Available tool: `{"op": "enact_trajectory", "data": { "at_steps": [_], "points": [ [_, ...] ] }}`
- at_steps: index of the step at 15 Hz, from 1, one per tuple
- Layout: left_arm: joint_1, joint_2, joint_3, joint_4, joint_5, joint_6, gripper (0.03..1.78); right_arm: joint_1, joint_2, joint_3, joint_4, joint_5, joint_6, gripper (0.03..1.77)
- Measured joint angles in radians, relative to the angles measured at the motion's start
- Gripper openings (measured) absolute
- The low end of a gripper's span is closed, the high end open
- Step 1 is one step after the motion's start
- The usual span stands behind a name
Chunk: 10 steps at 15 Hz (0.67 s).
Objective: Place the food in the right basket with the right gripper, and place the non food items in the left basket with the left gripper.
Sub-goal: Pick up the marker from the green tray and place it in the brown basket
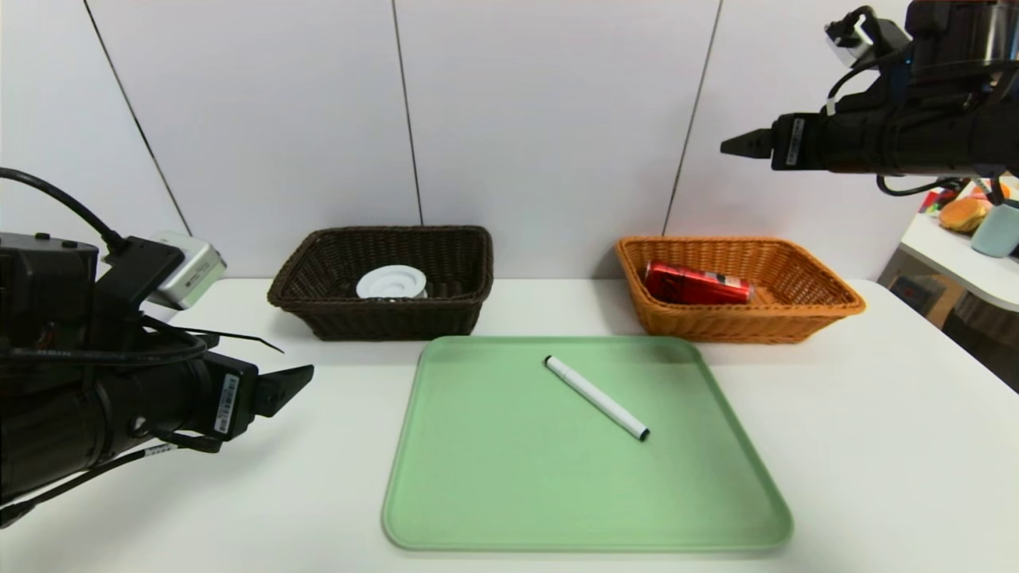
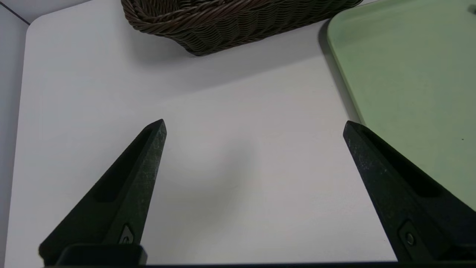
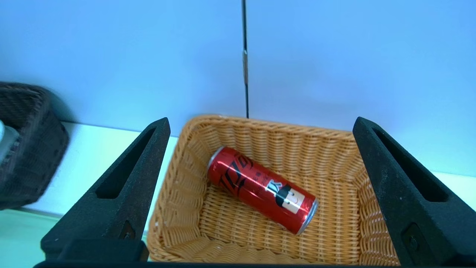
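Marker lies unobstructed on green tray; left pincer and right pincer spread, empty.

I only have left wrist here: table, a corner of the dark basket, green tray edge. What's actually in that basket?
Observer: A white slotted disc lies in the dark brown basket.
Operator: Can sorted yet?
Observer: Yes, the red can lies on its side in the orange-tan basket, nothing gripping it.
Operator: Where's the right pincer?
Observer: The right pincer is high above that basket, open and empty.
Operator: Anything left on the tray?
Observer: One white marker lies diagonally on the green tray. The left pincer, open, is over bare table beside the tray.
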Motion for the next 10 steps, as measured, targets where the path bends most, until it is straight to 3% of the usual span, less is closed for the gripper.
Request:
{"op": "enact_trajectory", "data": {
  "at_steps": [6, 10],
  "points": [
    [-0.056, 0.001, -0.022, 0.010, 0.001, 0.002, 1.69, 0.002, -0.158, 0.074, 0.023, -0.006, 0.001, 1.69],
    [-0.137, 0.011, -0.046, 0.034, 0.001, 0.002, 1.69, 0.000, -0.312, 0.138, 0.175, 0.005, -0.006, 1.69]
  ]
}}
